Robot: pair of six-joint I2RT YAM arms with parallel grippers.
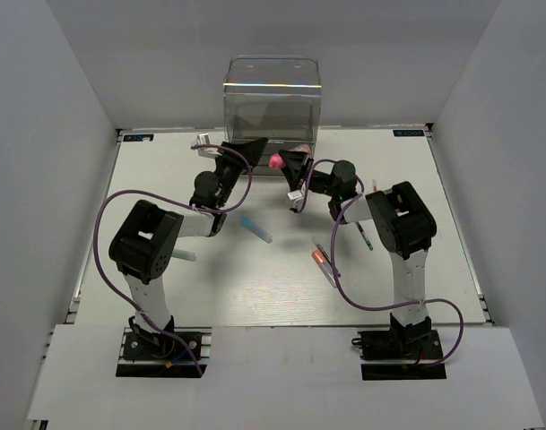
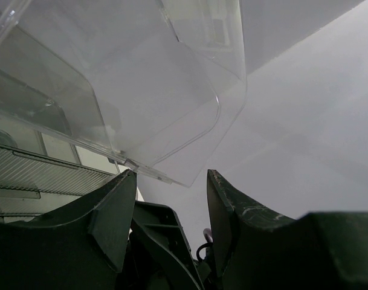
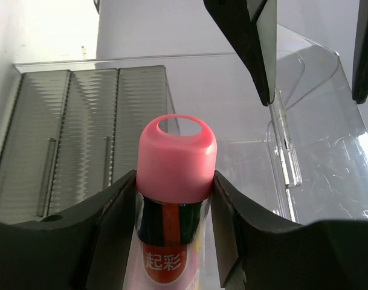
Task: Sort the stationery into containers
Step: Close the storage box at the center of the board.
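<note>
My right gripper is shut on the stubby pink-red tube, held just in front of the clear plastic box. In the right wrist view the tube stands upright between the fingers, facing the box's ribbed drawers and its clear raised lid. My left gripper is open at the box's lower front. In its wrist view the jaws stand apart and empty below the clear lid's edge. A blue-capped white marker, an orange-tipped clear pen and a thin dark pen lie on the table.
A mint-green bar lies beside the left arm's shoulder. Purple cables loop around both arms. Grey walls close in the white table on three sides. The left gripper's fingers show at the top of the right wrist view.
</note>
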